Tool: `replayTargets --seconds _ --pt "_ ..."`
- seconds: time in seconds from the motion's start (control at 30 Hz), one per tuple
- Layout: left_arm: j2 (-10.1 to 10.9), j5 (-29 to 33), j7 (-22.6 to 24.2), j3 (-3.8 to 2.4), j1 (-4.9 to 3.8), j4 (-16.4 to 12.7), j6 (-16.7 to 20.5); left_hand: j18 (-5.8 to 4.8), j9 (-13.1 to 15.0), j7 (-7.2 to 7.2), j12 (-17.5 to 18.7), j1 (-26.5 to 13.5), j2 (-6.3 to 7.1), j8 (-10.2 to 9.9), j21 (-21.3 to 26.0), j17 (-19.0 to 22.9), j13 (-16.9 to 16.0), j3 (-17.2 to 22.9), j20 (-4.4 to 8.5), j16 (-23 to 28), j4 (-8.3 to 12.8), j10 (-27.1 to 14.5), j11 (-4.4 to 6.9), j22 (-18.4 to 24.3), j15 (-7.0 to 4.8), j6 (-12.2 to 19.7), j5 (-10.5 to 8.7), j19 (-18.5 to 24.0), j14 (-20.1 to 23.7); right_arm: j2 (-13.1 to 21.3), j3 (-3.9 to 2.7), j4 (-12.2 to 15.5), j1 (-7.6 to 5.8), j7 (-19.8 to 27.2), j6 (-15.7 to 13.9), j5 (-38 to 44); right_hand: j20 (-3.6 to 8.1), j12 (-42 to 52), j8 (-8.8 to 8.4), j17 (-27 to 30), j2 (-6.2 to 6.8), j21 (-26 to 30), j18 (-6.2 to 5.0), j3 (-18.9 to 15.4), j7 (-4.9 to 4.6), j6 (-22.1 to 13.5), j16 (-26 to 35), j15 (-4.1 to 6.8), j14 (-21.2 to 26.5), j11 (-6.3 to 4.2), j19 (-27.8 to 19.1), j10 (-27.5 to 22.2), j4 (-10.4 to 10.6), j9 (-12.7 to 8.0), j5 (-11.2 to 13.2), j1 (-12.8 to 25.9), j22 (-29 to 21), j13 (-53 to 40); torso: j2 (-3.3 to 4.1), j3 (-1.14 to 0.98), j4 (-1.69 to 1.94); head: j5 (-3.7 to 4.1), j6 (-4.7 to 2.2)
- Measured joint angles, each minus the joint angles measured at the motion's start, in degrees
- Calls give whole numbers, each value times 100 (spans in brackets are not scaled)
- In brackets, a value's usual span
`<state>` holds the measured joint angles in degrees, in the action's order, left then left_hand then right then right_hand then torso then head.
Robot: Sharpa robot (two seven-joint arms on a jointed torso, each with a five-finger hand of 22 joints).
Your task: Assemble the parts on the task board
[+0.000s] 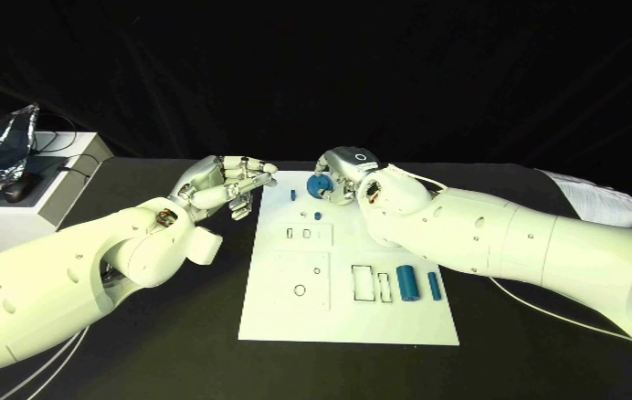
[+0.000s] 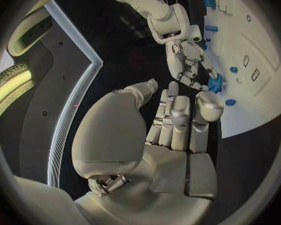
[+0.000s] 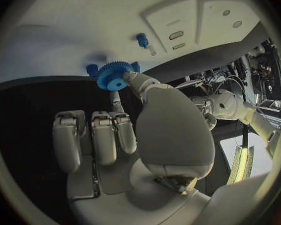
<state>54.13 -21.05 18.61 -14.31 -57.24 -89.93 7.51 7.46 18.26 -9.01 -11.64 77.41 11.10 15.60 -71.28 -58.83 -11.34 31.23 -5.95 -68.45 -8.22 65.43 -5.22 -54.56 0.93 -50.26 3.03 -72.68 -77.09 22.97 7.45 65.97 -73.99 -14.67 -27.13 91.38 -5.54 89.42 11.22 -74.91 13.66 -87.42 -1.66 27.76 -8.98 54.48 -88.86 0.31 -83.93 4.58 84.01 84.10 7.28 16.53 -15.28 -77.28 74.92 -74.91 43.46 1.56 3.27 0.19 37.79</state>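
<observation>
**Gear going on – most parts still loose**

My right hand [image 1: 353, 173] pinches the blue gear [image 3: 113, 75] btwn thumb & a finger, at the far end of the task board [image 1: 283, 313]. My left hand [image 1: 231, 185] sits just off the board's far-left corner, fingers curled in, holding nothing. Two blue cylinders [image 1: 417, 283] still lie flat near the right edge, small pegs [image 1: 292, 194] stand nearby – I'd judge it early, w/ plenty left.

Two bulky white arms, smooth rounded shells. Left hand [image 1: 226, 186] and right hand [image 1: 345, 170]: silver, segmented fingers [image 2: 180, 116], broad pale palm covers. Thin white cable loops along right forearm [image 1: 500, 236]. Exposed reddish wiring at wrist joints.
</observation>
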Motion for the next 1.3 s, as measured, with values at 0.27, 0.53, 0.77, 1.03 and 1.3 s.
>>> replayTargets --seconds 0.27,0.53,0.77,1.03,1.3 --pt "-8 0 -1 0 0 1 -3 0 -1 0 0 0 0 0 0 0 -5 0 0 0 0 0 0 0 0 0 0 0 0 -101 30 -175 117 -15 90 36 0 0 -2 0 0 0 -1 0 0 0 0 0 0 0 0 0 0 -1 37 0 -1 1 2 -3 3 -14 19" --pt "-7 0 -3 0 0 8 -5 1 -1 0 0 0 0 0 -23 0 -14 0 0 -28 0 0 0 -14 0 0 0 0 0 -136 19 -286 119 -20 117 94 0 0 -7 0 23 0 -1 0 0 -2 0 0 0 0 0 0 0 1 37 22 -1 -4 2 -2 4 -21 58" --pt "-8 1 -4 0 0 9 -7 0 4 0 0 0 0 0 -23 0 -14 0 0 -28 0 0 0 -18 0 0 0 0 0 -154 21 -331 126 -39 132 125 0 0 -21 0 22 0 -2 0 1 -2 0 0 0 0 0 0 0 -3 56 22 -1 -4 1 -2 -9 -35 65" --pt "-9 1 -6 0 0 9 -10 0 3 0 0 0 0 0 -23 0 -13 0 0 -28 0 0 0 -17 0 0 0 0 0 -212 25 -404 138 -43 129 141 0 -37 -28 0 -1 0 -2 0 1 -3 0 0 0 0 0 0 0 -14 56 45 -2 -3 -1 -2 -4 -31 60" --pt "-5 1 -9 0 0 9 -13 0 3 0 0 0 0 0 -23 1 -13 16 0 -28 16 0 0 -16 0 0 0 0 0 -226 45 -482 164 -14 149 109 0 -244 -407 1 74 0 -3 -179 -5 -532 0 0 0 -1 0 -2 8 -156 120 167 2 -2 0 1 -8 -41 63"
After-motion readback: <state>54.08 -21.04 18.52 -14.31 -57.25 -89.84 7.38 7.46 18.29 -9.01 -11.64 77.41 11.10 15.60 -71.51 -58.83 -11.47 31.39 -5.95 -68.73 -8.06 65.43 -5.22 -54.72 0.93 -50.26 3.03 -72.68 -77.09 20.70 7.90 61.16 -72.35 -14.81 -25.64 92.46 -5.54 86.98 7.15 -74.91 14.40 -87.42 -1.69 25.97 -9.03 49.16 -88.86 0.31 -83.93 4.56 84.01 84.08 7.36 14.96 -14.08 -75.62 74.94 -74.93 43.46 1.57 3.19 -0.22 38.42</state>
